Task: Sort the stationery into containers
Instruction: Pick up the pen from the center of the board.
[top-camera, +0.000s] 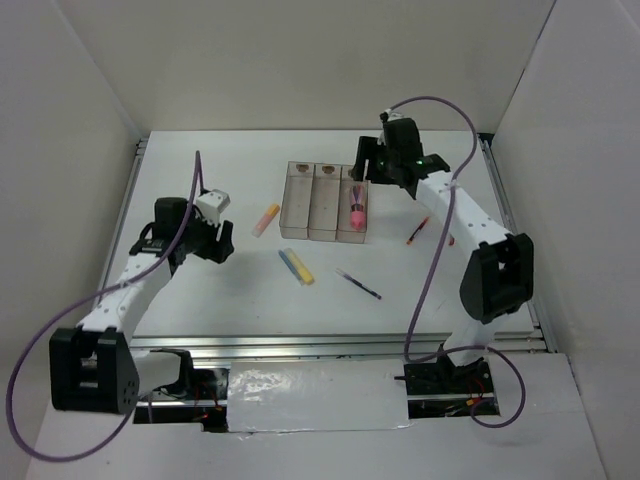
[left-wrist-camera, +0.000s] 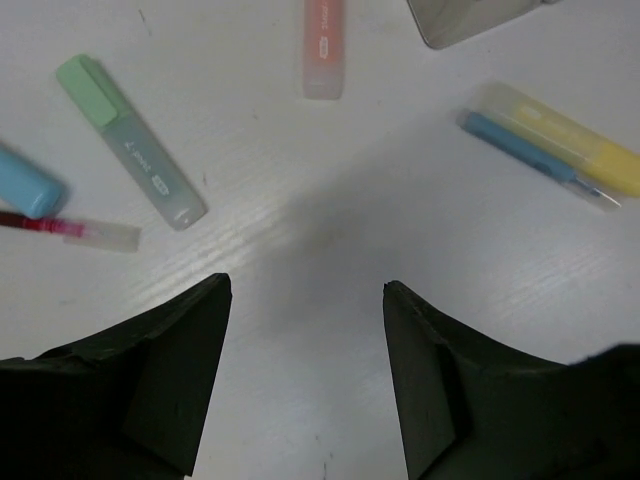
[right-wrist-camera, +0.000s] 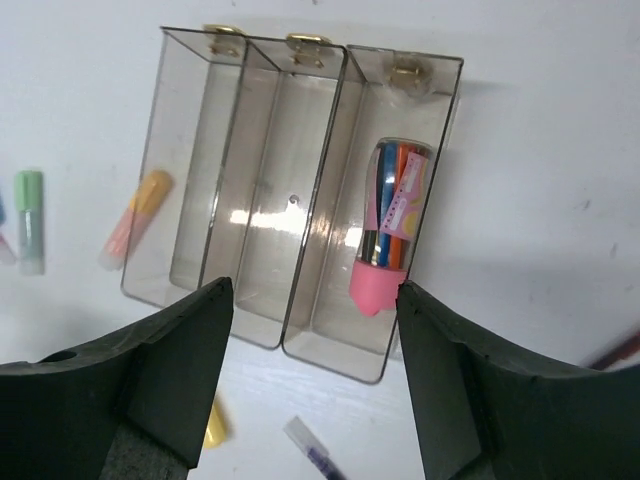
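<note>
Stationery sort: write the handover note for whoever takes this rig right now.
Left gripper: open, empty, over bare table among loose pens.
Right gripper: open, empty, above the three joined clear plastic bins.
Done: clear tube of coloured pencils with a pink cap lies in the rightmost bin of the top view; the other two bins are empty.
To do, all on the table: orange-pink highlighter beside the bins, yellow highlighter against a thin blue pen, green highlighter, light blue marker, thin red pen, dark thin pen, second red pen right of the bins.

Bins (right-wrist-camera: 332, 358) clear glossy plastic; table (left-wrist-camera: 330, 250) smooth, matt; jaws matt black plastic.
</note>
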